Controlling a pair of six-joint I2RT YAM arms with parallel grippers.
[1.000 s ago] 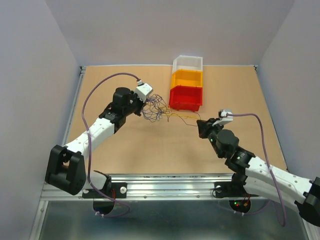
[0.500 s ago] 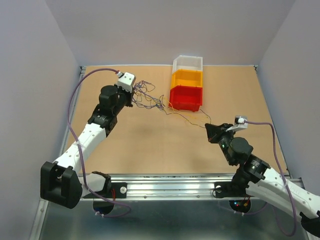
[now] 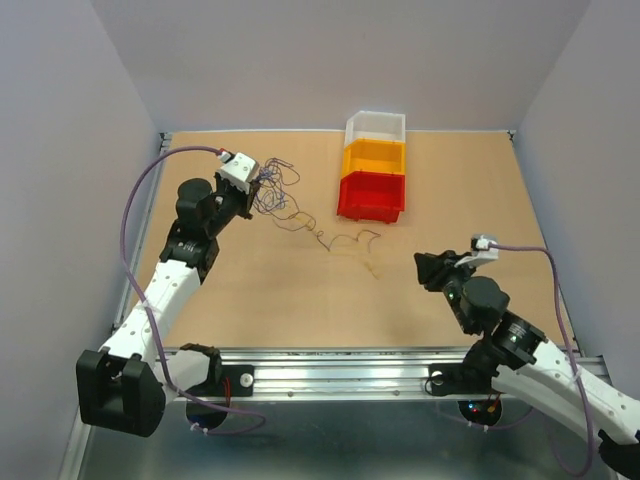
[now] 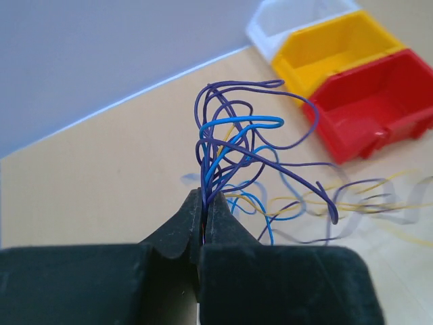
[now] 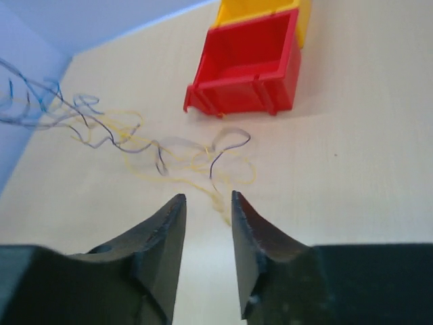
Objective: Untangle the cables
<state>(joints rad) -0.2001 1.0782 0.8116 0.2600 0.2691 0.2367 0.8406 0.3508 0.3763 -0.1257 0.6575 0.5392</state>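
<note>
My left arm stretches from its near-left base toward the far left, wrist raised. My left gripper (image 4: pixel 203 203) is pinched tight, fingertips together on a few cables (image 4: pixel 230 142). My right arm is folded back at the near right, forearm pointing left. My right gripper (image 5: pixel 206 203) angles downward, jaws a little apart.

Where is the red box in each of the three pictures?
Top external: the red bin is just right of the middle, on the far half of the table.
Left wrist: the red bin is at the upper right, running to the right edge.
Right wrist: the red bin is at the top centre, beyond the fingers.
Shared landmark: the yellow bin directly behind it in every view.
</note>
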